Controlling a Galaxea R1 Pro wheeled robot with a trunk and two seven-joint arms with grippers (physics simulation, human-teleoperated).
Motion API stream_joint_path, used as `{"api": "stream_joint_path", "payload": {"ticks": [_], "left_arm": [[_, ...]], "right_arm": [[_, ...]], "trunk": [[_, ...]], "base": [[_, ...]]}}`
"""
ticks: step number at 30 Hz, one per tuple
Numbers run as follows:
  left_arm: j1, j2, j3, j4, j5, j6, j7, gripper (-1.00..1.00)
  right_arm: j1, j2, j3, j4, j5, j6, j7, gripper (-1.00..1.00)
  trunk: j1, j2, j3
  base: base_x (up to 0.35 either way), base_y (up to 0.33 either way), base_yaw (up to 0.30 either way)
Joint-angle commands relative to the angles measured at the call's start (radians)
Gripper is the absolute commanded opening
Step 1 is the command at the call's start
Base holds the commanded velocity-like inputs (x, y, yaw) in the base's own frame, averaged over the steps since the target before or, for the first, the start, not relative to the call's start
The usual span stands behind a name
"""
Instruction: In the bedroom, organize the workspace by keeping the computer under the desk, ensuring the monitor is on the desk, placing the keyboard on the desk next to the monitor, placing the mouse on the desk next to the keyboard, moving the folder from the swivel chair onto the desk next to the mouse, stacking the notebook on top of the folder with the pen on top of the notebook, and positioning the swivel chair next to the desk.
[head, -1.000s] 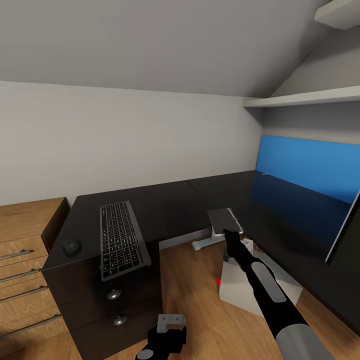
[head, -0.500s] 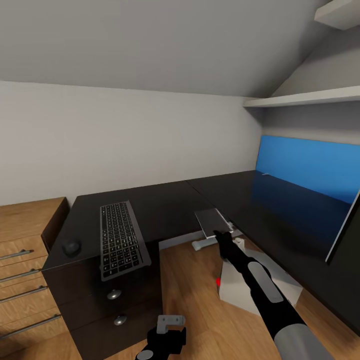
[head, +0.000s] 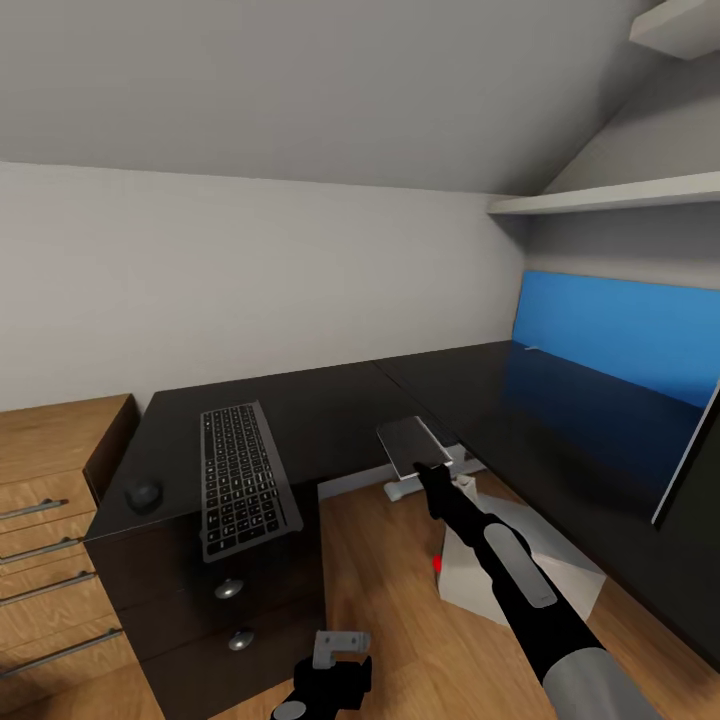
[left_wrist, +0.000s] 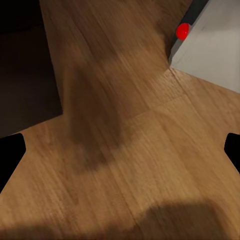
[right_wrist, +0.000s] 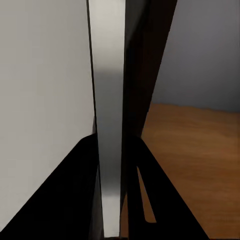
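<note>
The notebook (head: 410, 445), a thin flat book whose cover catches the light as grey, is pinched by one edge in the right gripper (head: 428, 472). It is held level in the air at about 5 o'clock of the head view's centre, over the open knee space and just off the desk's inner corner. The right wrist view looks along it edge-on: a pale strip between dark covers, with a black finger (right_wrist: 75, 195) pressed to each side.

Nearest, at 6 o'clock, the left gripper (head: 340, 645) hangs low over the light wooden floor (head: 400, 600), jaws wide apart and empty. Past it, at 4 o'clock, the light grey box-shaped computer (head: 520, 575) with its red light sits on the floor below the desk edge. Further, at 8 o'clock, the slim black keyboard (head: 245, 480) and a small dark rounded mouse (head: 143, 493) lie on the glossy black L-shaped desk (head: 330, 400).

I judge that the notebook is in transit to its stack. To do this well:
- Keep it flat, since a one-edge pinch lets it droop or twist.
- Carry it clear above the desktop edge.
- Lower it until it rests before letting go.
- I cannot tell where the folder lies, so find it first.
</note>
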Motion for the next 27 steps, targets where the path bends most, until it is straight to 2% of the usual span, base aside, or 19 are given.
{"api": "stream_joint_path", "payload": {"ticks": [1, 9, 20, 27], "left_arm": [[-0.001, 0.000, -0.003, -0.001, 0.007, 0.002, 0.008, 1.00], [-0.002, 0.000, -0.001, -0.001, 0.008, 0.002, 0.009, 1.00], [-0.002, 0.000, -0.001, -0.001, 0.008, 0.002, 0.009, 1.00], [-0.002, 0.000, -0.001, -0.001, 0.008, 0.002, 0.009, 1.00]], "right_arm": [[0.000, 0.000, 0.006, 0.039, -0.003, 0.001, 0.000, -1.00], [0.000, 0.028, 0.006, 0.040, -0.001, 0.006, -0.002, -1.00], [0.000, 0.033, 0.006, 0.043, -0.002, 0.010, -0.003, -1.00], [0.000, 0.030, 0.004, 0.044, -0.001, 0.011, -0.003, -1.00]], "trunk": [[0.000, 0.000, -0.001], [0.000, 0.000, -0.001], [0.000, 0.000, -0.001], [0.000, 0.000, -0.001]], "base": [[0.000, 0.000, 0.112], [0.000, 0.000, 0.213], [0.000, 0.000, 0.245], [0.000, 0.000, 0.086]]}}
